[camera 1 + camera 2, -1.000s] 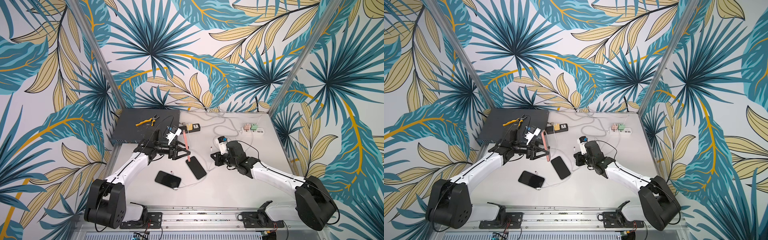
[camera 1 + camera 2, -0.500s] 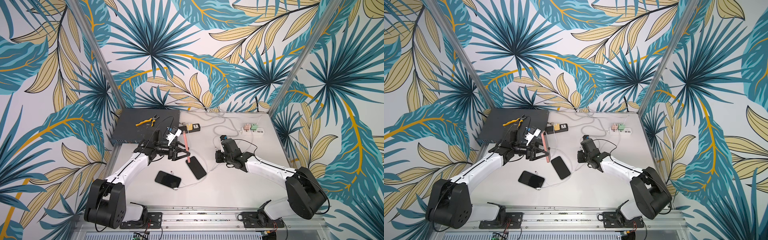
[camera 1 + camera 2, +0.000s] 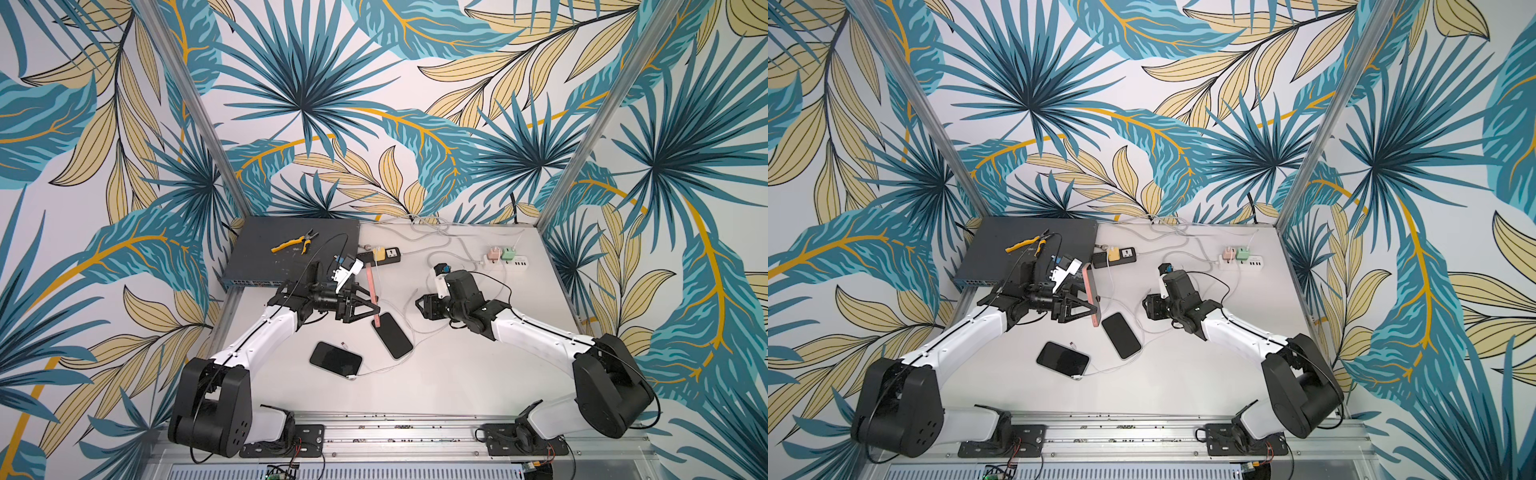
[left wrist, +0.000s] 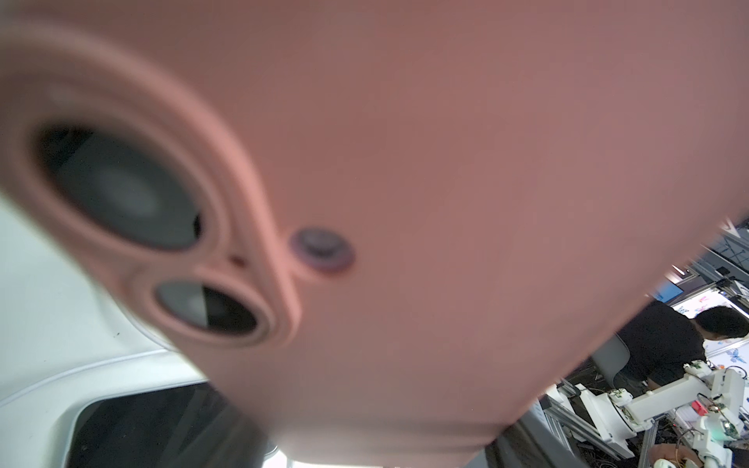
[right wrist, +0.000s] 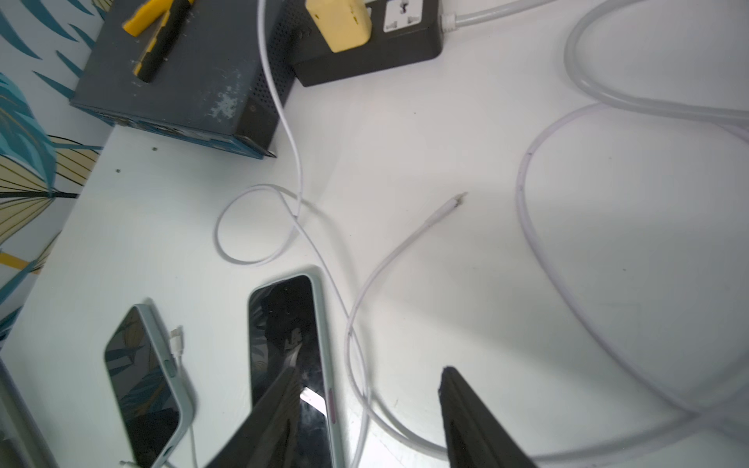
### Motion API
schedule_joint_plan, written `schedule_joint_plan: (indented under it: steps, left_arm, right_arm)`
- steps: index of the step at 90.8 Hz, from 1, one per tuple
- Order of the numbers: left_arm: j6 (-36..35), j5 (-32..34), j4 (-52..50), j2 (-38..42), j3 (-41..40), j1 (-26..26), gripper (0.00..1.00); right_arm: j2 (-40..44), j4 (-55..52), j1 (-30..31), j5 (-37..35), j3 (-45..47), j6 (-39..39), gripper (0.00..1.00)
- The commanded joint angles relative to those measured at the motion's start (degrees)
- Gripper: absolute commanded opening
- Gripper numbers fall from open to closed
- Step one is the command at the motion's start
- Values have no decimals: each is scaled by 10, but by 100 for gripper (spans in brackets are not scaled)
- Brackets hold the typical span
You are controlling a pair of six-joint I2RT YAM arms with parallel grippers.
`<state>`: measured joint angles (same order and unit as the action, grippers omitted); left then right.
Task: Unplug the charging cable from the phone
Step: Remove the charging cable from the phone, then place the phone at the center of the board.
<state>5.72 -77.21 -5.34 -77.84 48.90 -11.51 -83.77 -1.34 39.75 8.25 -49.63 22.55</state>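
My left gripper [image 3: 373,309] is shut on a pink-cased phone [image 3: 372,286] and holds it upright on edge above the table. The case's back and camera lenses fill the left wrist view [image 4: 446,142]. The white charging cable [image 5: 389,267] lies loose on the table, and its bare connector end [image 5: 456,200] touches no phone. My right gripper [image 3: 423,305] hovers just right of the phone, low over the table. Its two dark fingers [image 5: 275,417] stand apart with nothing between them, over a loop of cable.
Two dark-screened phones [image 3: 392,334] [image 3: 336,358] lie flat in front of the grippers; the nearer has its own white cable [image 3: 374,370]. Behind are a dark box [image 3: 266,253] with yellow pliers [image 3: 291,244], a black power strip [image 3: 386,254] and a white strip [image 3: 505,262].
My right gripper has opened and let go of the cable, whose connector end now lies on the table. Its wrist has turned. The left arm and pink phone have stayed put.
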Motion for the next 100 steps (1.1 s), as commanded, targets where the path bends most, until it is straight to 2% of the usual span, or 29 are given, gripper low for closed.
schedule_joint_plan:
  steps: [1,32,47,56,68,100]
  left_arm:
    - [-19,-22,10,15,0,3,42]
    - [-60,-24,-33,15,6,0,42]
    - [-92,-24,-72,13,15,-7,42]
    - [-117,-23,-100,13,22,-12,42]
    - [-145,-22,-141,12,32,-17,42]
    - [-171,-22,-173,13,40,-24,42]
  right_arm:
    - [30,60,-2,104,5,-26,63]
    - [67,187,-3,346,6,-39,86]
    - [49,233,-2,413,-6,-15,94]
    - [31,256,0,432,-17,3,99]
    - [12,277,8,436,-30,15,100]
    - [-51,249,40,422,-95,-10,100]
